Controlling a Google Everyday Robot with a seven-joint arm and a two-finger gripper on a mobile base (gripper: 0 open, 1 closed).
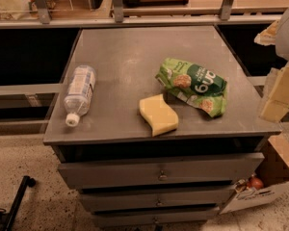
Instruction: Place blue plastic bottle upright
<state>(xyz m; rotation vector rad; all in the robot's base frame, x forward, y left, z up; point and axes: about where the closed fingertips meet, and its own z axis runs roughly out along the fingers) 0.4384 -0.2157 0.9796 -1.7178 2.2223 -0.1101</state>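
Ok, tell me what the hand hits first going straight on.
The hand, at the right edge of view, seems to point down-left; first in line looks like the grey cabinet top near the green snack bag, though depth is unclear.

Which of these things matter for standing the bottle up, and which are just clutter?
Job: blue plastic bottle, lying on its side, left on the cabinet top; hand, at the picture's right edge.
Lying about: yellow sponge; green snack bag.

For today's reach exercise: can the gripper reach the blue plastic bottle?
Probably yes. The blue plastic bottle lies alone near the cabinet top's left edge; the gripper, off the right edge, must clear the green snack bag and yellow sponge.
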